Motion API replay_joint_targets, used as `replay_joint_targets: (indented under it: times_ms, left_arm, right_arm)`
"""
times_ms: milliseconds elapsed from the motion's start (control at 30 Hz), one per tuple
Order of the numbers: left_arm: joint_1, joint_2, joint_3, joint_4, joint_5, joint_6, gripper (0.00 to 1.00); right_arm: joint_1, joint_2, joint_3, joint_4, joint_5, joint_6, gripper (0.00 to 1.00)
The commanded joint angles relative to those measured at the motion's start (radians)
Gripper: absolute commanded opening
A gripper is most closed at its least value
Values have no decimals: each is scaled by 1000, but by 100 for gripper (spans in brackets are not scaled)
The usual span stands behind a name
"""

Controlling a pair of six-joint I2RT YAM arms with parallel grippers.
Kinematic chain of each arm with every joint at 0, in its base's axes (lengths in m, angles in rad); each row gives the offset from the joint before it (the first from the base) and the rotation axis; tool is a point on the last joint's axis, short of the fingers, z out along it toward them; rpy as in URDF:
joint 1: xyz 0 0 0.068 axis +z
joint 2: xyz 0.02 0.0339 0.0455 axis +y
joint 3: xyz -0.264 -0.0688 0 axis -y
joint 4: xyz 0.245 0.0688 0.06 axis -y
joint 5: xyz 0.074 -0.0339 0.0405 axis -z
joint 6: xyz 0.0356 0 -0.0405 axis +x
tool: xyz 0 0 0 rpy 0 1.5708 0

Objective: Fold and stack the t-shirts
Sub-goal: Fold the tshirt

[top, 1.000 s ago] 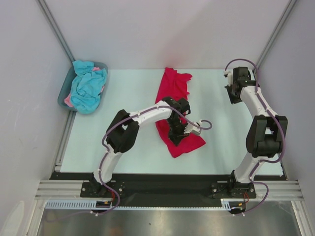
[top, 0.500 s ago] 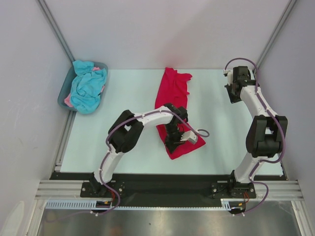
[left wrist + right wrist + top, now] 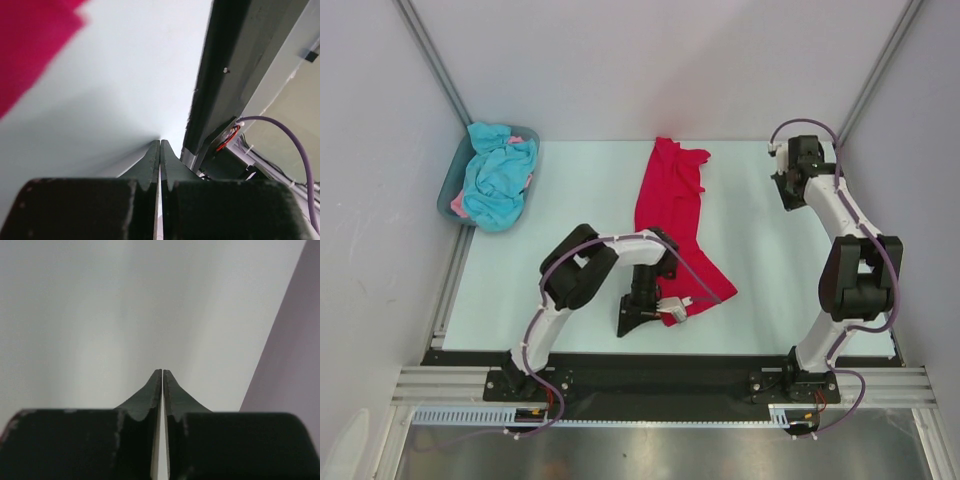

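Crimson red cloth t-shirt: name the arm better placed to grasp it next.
Left. The left gripper sits by the near end of the crimson red cloth t-shirt; the right gripper hangs near the right wall.

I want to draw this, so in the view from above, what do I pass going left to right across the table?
Grey-blue plastic tub holding the crumpled turquoise cloth t-shirt → bright red cloth t-shirt lying stretched out → white-and-black right robot arm.
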Motion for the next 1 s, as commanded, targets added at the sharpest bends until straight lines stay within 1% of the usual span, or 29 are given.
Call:
replay_joint_targets:
  times_ms: [0,33,67,100,133,167,200,267,300,333,367,400,433,500,533,567,600,733,900,967]
  left_arm:
    - [62,-81,76,205,-62,-6,0]
    - [103,-109,87,228,-66,-24,0]
    - [127,-135,95,244,-73,-47,0]
    - [180,-167,107,259,-80,-89,0]
    - [208,-220,109,288,-91,-107,0]
    - [234,-250,106,314,-105,-129,0]
    - [286,-274,93,339,-120,-171,0]
    - [328,-334,75,394,-169,-196,1]
    - [360,-351,51,418,-195,-225,9]
    - [372,-370,40,450,-214,-236,15]
    - [383,-391,32,460,-243,-242,25]
    - [398,-405,18,471,-249,-265,32]
    - [404,-414,12,487,-254,-279,48]
    - [411,-436,-5,494,-248,-302,75]
    - [412,-442,-14,509,-254,-310,86]
    - [412,-451,-28,511,-258,-311,99]
    - [414,-454,-35,514,-263,-311,100]
    - [418,-466,-45,534,-312,-308,100]
    - [472,-440,36,524,-336,-304,100]
    - [490,-431,81,523,-352,-305,100]
  right_arm:
    - [74,-89,-73,-19,-9,-67,17]
    - [130,-112,-123,-10,6,-91,20]
    - [169,-141,-172,10,64,-157,23]
    - [201,-214,-223,48,83,-183,32]
    - [233,-244,-318,64,98,-209,39]
    - [288,-278,-348,68,111,-225,44]
    - [307,-322,-377,70,111,-233,54]
    - [335,-365,-440,61,74,-233,62]
    - [364,-390,-463,65,66,-248,71]
    - [382,-443,-487,74,68,-260,76]
    - [402,-468,-544,87,77,-275,78]
    - [448,-496,-568,106,82,-292,77]
    - [467,-544,-596,120,88,-321,75]
    - [531,-583,-668,146,102,-351,76]
    - [559,-594,-691,156,111,-374,76]
    - [580,-609,-732,177,131,-380,76]
    - [617,-611,-743,177,135,-386,77]
    - [683,-594,-770,194,120,-412,77]
    - [790,-571,-791,190,114,-450,77]
    - [859,-566,-802,185,112,-464,76]
